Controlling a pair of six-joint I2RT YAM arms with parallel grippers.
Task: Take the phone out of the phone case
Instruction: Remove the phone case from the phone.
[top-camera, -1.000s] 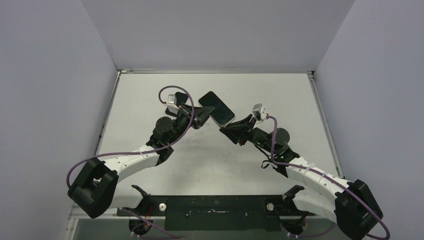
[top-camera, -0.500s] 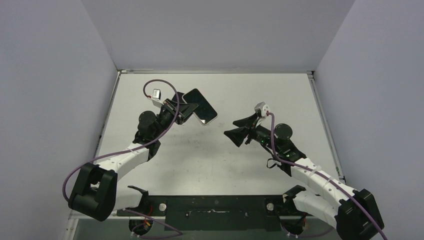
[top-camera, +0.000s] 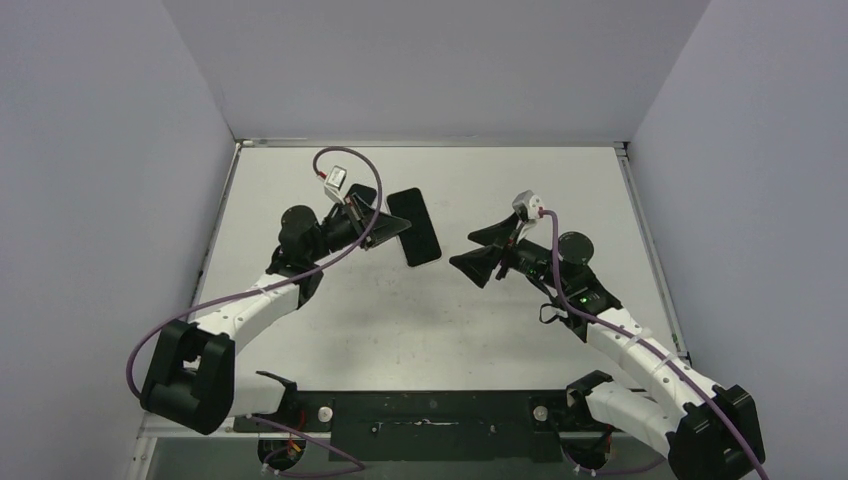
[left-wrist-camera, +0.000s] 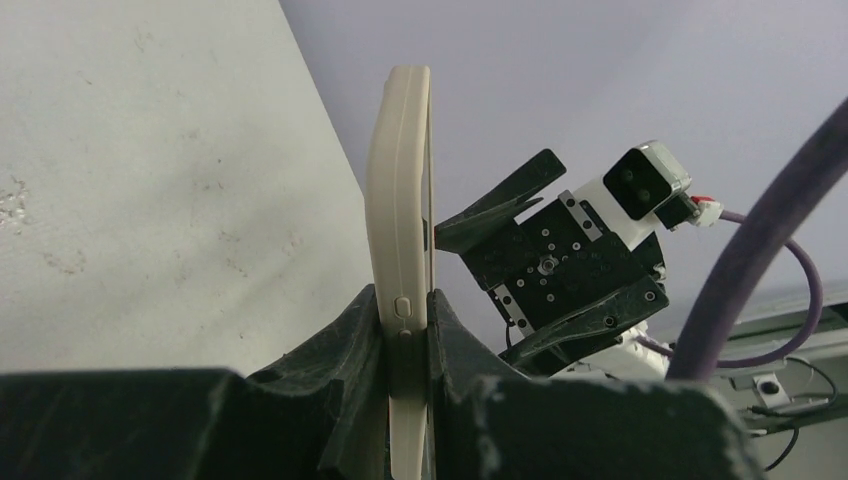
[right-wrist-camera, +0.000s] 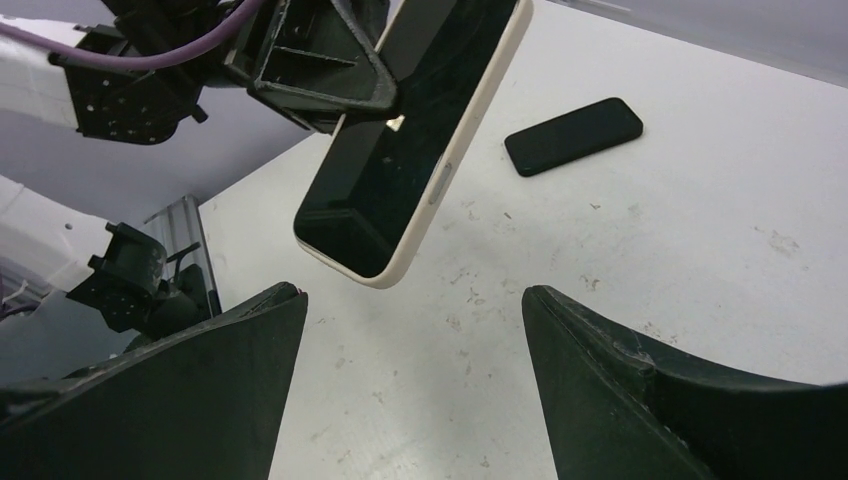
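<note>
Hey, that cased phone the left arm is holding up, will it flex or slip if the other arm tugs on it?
Probably stiff: the phone looks flat though the left tool pinches only one long side. The smooth cream case may slip or pivot there.

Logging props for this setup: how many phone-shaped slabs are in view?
2. A cream-cased phone is clamped in the left pincer above the table; a black slab lies flat on the table beyond it. More could be hidden.

Phone (left-wrist-camera: 398, 200) side partly hidden between jaws
</note>
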